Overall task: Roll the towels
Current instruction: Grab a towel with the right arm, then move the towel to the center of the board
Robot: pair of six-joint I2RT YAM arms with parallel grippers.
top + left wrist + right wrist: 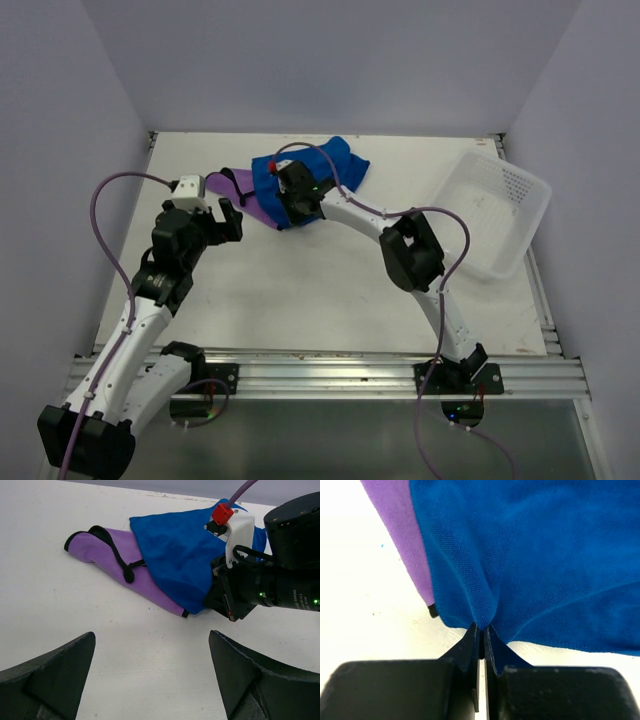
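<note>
The blue towel (330, 160) lies bunched at the table's back, overlapping the purple towel (240, 186) with its dark trim. In the left wrist view, blue towel (175, 550) covers the right part of the purple towel (100, 550). My right gripper (289, 212) is shut on the near edge of the blue towel (545, 555), the cloth puckered between its tips (482, 630); the purple towel (395, 525) shows to the left. My left gripper (232, 220) hovers open just left of the towels, with only bare table between its fingers (60, 675).
A white perforated basket (500, 215) sits tilted at the right edge of the table. Grey walls close in the back and both sides. The right arm's wrist and cable (280, 580) reach across the towels' right side.
</note>
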